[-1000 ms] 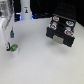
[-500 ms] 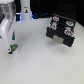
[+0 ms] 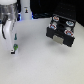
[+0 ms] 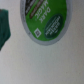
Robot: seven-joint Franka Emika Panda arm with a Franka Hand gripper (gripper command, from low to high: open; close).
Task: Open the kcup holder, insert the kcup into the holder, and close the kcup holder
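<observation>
The kcup holder [image 3: 61, 34] is a black box with a pale grey front handle [image 3: 56, 39], on the white table at the exterior view's right. Rows of white-and-red-topped pods [image 3: 61, 25] show on its upper part. The kcup [image 3: 15, 48], small with a green top, is on the table at the exterior view's left. My gripper [image 3: 12, 48] hangs right at it, fingers pointing down. The wrist view shows the kcup's green printed lid [image 4: 44, 19] close up from above. No fingers are clear there, so I cannot tell whether the gripper is open or shut.
The arm's white body [image 3: 9, 22] rises at the exterior view's left. A dark teal shape [image 4: 4, 29] sits beside the kcup in the wrist view. White table [image 3: 42, 62] lies between the kcup and the holder.
</observation>
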